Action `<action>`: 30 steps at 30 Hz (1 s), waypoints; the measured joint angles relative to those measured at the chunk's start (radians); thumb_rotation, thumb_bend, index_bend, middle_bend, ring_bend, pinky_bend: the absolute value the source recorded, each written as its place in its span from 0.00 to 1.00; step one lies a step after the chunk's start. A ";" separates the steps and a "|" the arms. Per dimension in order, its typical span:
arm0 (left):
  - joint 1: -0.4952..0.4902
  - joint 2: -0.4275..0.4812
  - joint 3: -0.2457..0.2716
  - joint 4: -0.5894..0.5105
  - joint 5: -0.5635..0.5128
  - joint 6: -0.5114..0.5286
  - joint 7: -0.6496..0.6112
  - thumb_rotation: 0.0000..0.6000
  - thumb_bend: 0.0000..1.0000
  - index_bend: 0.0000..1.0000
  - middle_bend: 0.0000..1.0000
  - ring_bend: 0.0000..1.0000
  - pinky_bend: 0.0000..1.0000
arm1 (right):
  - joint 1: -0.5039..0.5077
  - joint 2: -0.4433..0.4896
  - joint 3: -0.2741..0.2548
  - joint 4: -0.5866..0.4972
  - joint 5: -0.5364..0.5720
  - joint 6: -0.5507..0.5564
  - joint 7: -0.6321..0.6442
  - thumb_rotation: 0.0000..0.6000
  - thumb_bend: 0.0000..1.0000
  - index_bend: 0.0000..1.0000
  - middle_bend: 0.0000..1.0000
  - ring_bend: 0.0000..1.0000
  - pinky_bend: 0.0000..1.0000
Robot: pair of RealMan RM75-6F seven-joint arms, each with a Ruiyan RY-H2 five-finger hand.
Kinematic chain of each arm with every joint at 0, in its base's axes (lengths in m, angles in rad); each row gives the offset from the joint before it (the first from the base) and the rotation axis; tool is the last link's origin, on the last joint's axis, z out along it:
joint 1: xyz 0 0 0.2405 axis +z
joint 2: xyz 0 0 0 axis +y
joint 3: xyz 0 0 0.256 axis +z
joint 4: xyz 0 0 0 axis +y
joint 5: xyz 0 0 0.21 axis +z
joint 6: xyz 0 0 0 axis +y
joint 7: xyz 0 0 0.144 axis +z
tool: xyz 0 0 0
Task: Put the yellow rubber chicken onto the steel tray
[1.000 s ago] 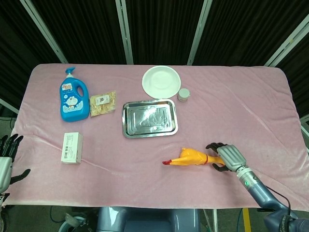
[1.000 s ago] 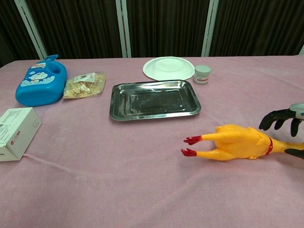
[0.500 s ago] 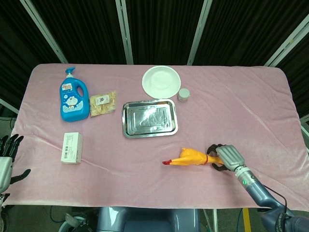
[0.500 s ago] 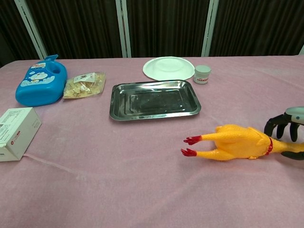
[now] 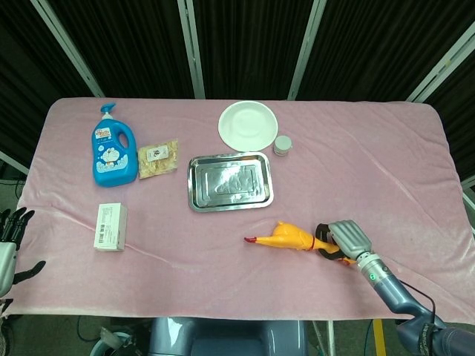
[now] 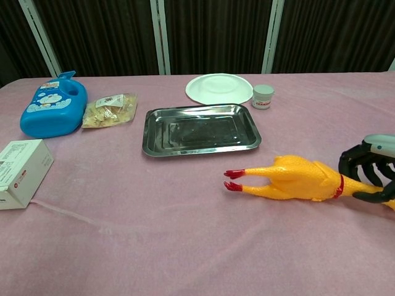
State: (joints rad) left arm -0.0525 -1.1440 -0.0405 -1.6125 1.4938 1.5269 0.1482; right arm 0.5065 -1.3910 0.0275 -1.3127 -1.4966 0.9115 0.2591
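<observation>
**Grip at the neck, lift comes next**

Your right hand (image 6: 368, 174) is wrapped round the neck end of the yellow rubber chicken (image 6: 295, 179), dark fingers (image 6: 349, 161) curled over it: clamped on the bird, by the look of it. The body lies near side of the steel tray (image 6: 200, 129) and off toward its right corner, red feet (image 6: 234, 179) pointing left, apart from the rim.

Judgement: you hold one end of a long soft toy, so expect the feet to droop. Raise it well clear of the cloth before you carry it over the near rim, then lay it flat inside.

Your left hand (image 5: 9, 236) sits idle far left of the tray at the table's left edge, fingers apart, holding nothing.

Beyond the tray: white plate (image 6: 218, 88) and small jar (image 6: 263, 96), just behind its far rim. Don't overshoot.
</observation>
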 measured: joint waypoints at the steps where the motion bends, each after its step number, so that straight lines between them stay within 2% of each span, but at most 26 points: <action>1: -0.002 0.001 0.001 -0.002 0.003 -0.004 -0.005 1.00 0.02 0.10 0.09 0.00 0.01 | 0.000 0.003 -0.001 -0.001 -0.007 0.007 0.015 1.00 0.43 0.86 0.69 0.71 0.84; 6: -0.022 0.011 0.003 -0.018 0.022 -0.027 -0.027 1.00 0.02 0.11 0.10 0.00 0.01 | 0.002 0.037 -0.011 -0.025 -0.045 0.039 0.110 1.00 0.44 0.91 0.72 0.74 0.87; 13: -0.066 0.012 -0.008 -0.047 0.048 -0.061 -0.024 1.00 0.02 0.12 0.12 0.02 0.01 | 0.009 0.102 -0.025 -0.089 -0.090 0.067 0.257 1.00 0.44 0.92 0.72 0.74 0.87; 20: -0.150 0.013 -0.044 -0.143 0.077 -0.129 -0.018 1.00 0.02 0.13 0.14 0.05 0.01 | 0.032 0.171 -0.042 -0.169 -0.155 0.102 0.398 1.00 0.44 0.92 0.72 0.74 0.87; 25: -0.225 0.010 -0.073 -0.233 0.081 -0.213 0.021 1.00 0.03 0.15 0.18 0.08 0.01 | 0.046 0.178 -0.037 -0.203 -0.167 0.116 0.375 1.00 0.44 0.92 0.72 0.74 0.87; 30: -0.301 -0.020 -0.113 -0.362 0.006 -0.311 0.066 1.00 0.05 0.16 0.19 0.10 0.01 | 0.055 0.169 -0.019 -0.244 -0.145 0.116 0.295 1.00 0.44 0.92 0.72 0.74 0.87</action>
State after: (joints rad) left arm -0.3537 -1.1642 -0.1532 -1.9746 1.4994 1.2163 0.2144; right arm 0.5613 -1.2216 0.0088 -1.5562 -1.6417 1.0278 0.5545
